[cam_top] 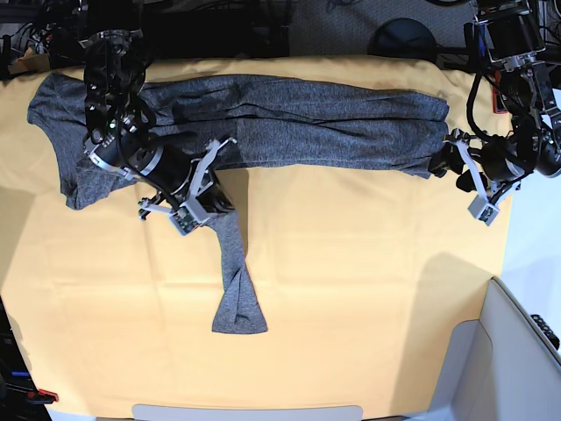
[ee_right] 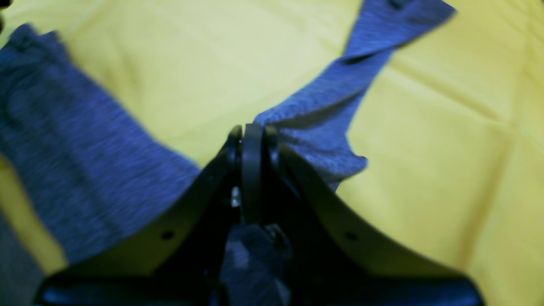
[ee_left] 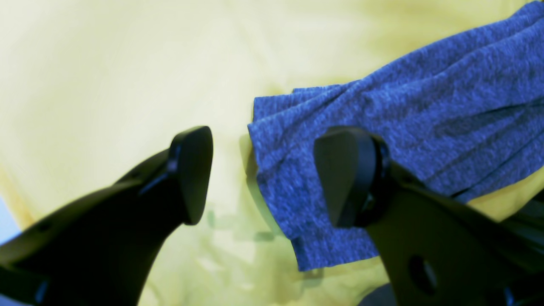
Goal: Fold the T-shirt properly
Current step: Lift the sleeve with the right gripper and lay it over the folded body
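t-shirt (cam_top: 289,123) hem beside left gripper (ee_left: 263,178)

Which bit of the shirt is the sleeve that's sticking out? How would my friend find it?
Find the big yellow-orange cloth sheet. The dark-grey T-shirt lies stretched along its far side. One long sleeve hangs down from it toward the near edge, the only grey strip pointing that way, widening at its cuff.

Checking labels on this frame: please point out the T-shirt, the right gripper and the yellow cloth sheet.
T-shirt (cam_top: 333,123), base view, middle of the folded body.
Right gripper (ee_right: 251,132), right wrist view, shut fingertips pinching the sleeve.
Yellow cloth sheet (cam_top: 368,289), base view, bare stretch below the shirt.
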Available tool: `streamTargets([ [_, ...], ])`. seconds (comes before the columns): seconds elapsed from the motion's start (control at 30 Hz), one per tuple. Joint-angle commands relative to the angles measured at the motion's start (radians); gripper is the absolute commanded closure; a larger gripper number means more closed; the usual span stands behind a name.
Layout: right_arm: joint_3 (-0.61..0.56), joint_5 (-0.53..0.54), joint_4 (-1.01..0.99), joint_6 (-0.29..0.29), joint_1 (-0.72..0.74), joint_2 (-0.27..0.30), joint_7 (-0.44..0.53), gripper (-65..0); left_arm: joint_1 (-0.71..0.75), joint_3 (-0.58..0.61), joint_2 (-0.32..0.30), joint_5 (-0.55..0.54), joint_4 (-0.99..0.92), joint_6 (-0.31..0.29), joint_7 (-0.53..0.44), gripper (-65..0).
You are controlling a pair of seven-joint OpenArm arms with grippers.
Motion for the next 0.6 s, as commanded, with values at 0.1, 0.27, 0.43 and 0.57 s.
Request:
streamTargets([
  [0.1,-0.041,0.011,0.079,0.005,-0.062,0.007,0.015,0.0,-0.016,-0.008,-0.016,-0.012,0.015,-0.001,-0.004,-40.1],
  [0.27,-0.101,0.017,0.119,0.006,-0.111,0.051,0.015,0.0,-0.016,-0.008,0.004,-0.012,0.015,-0.001,-0.004,-40.1],
  [0.43,-0.191,0.033,0.122,0.006,-0.145,0.106,0.015,0.0,-0.017,-0.008,0.004,-0.012,0.015,-0.001,-0.004,-40.1],
  [0.57,-0.245,0.131,0.122,0.006,-0.150,0.157,0.015,0.0,-0.017,-0.008,0.004,-0.012,0.015,-0.001,-0.004,-40.1],
])
